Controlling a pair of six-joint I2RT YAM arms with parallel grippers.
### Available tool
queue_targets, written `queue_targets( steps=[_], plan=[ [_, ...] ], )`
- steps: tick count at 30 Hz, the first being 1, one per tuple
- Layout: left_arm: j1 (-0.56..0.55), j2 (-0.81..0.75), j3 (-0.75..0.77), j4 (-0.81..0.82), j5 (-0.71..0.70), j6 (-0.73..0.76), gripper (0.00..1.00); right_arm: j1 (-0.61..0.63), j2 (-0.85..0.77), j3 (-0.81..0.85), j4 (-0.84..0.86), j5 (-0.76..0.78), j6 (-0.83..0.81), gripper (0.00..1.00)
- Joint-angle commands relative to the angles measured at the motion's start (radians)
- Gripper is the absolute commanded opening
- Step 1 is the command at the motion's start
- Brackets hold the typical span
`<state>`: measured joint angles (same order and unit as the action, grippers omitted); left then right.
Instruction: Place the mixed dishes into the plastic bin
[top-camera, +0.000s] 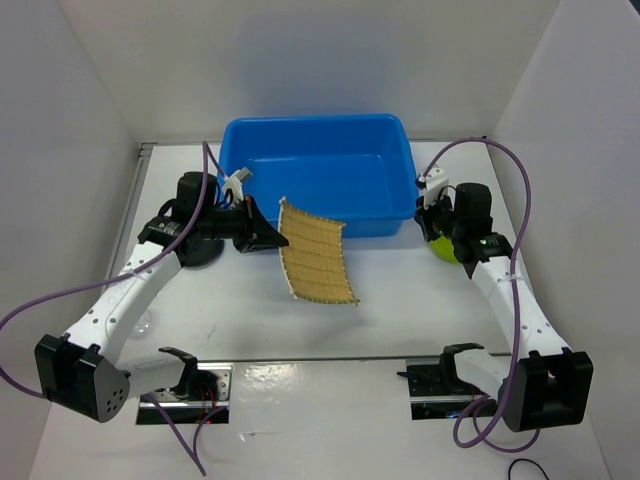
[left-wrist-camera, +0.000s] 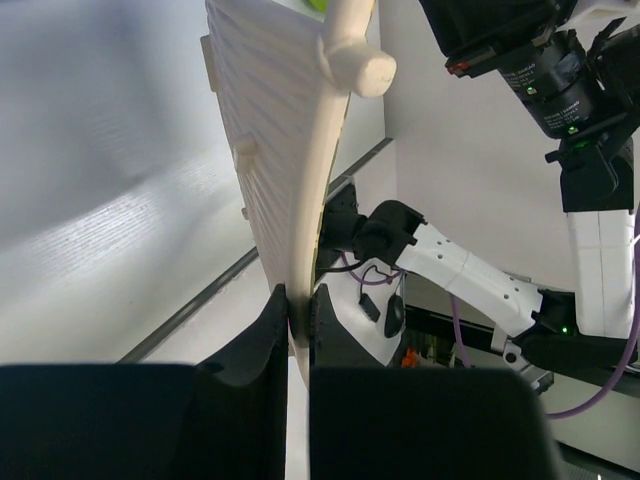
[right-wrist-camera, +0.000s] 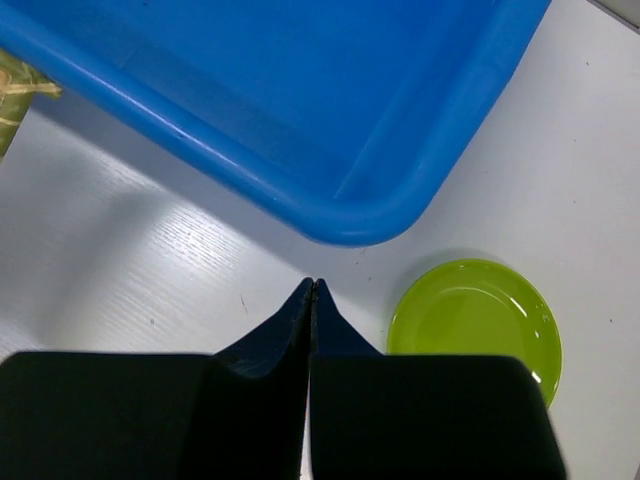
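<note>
Bamboo mat (top-camera: 318, 258) hangs pinched in our left gripper (top-camera: 268, 238), which bites it at the mat's 9 o'clock edge. In the left wrist view we see the bamboo mat (left-wrist-camera: 290, 150) edge-on, standing upright out of the left gripper (left-wrist-camera: 298, 310), with the jaws drawn narrow and clamped on the weave. From above, the mat slopes away toward 5 o'clock over the white table (top-camera: 400, 300). Its far corner overlaps the near wall of the plastic bin (top-camera: 330, 170), though we cannot tell whether the two touch. The bin sits at 12 o'clock on the table, ahead of both arms. At 4 o'clock from the bin's near right corner, the lime-green plate (top-camera: 440, 252) lies flat on the table, half hidden in the top view under our right gripper (top-camera: 435, 228). In the right wrist view, the right gripper (right-wrist-camera: 312, 288) has its fingertips pressed together with nothing between them. It is poised over bare table (right-wrist-camera: 150, 270), just short of the bin's rounded corner (right-wrist-camera: 350, 225) at 12 o'clock. The plate (right-wrist-camera: 475, 325) rests at 4 o'clock from those tips, near the bin but apart from it. A strip of the mat (right-wrist-camera: 15, 95) shows at 10 o'clock in that view.
</note>
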<state>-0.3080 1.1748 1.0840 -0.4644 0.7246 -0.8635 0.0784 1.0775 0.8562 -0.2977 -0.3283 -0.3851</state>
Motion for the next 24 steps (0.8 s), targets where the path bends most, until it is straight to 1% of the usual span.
queue_targets(
  steps=[1,6,9,17,24],
  plan=[
    [-0.003,-0.017,0.088,0.147,0.203,0.023,0.00,-0.005,-0.021,-0.013,0.072,0.021,0.014,0.00],
    [-0.003,-0.007,0.079,0.176,0.245,-0.025,0.00,-0.005,-0.021,-0.022,0.072,0.041,0.014,0.00],
    [-0.003,-0.007,0.090,0.167,0.268,-0.025,0.00,-0.005,-0.021,-0.022,0.081,0.041,0.014,0.00],
    [-0.003,-0.058,-0.038,0.158,0.268,-0.025,0.00,-0.005,-0.021,-0.022,0.081,0.051,0.014,0.00],
    [-0.003,-0.067,-0.105,0.170,0.279,-0.035,0.00,-0.005,0.004,-0.022,0.081,0.051,0.014,0.00]
  ],
)
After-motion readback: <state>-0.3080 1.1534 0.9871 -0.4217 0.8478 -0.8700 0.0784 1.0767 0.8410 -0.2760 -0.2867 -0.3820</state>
